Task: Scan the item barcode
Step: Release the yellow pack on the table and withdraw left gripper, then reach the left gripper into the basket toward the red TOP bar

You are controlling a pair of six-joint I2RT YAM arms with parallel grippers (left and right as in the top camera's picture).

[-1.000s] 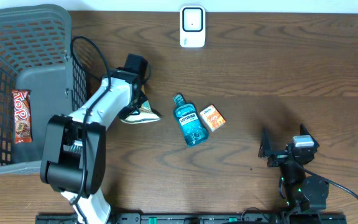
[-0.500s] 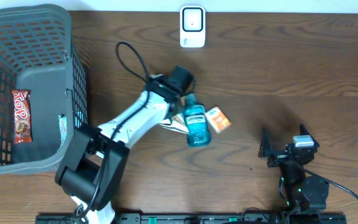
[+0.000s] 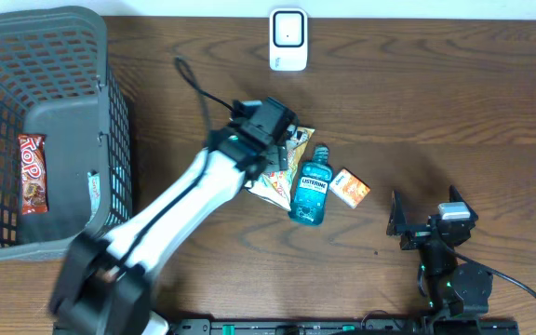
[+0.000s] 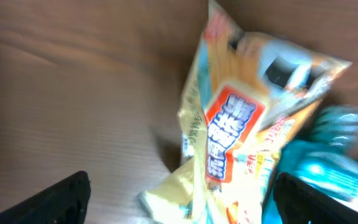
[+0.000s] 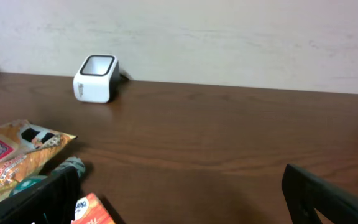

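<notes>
Snack packet (image 4: 235,134) flat on counter (image 3: 435,112), just beside mouthwash bottle (image 3: 310,186) and well apart from scanner (image 3: 288,39). Left end effector (image 4: 180,198) spread wide over packet, grasping nothing; right end effector (image 5: 185,196) also spread, empty. Scan judged not yet done: grasp and barcode presentation to scanner left.

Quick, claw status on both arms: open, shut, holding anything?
Left claw: open, fingers spread either side of the snack packet, not gripping it.
Right claw: open, nothing between the fingers.
</notes>
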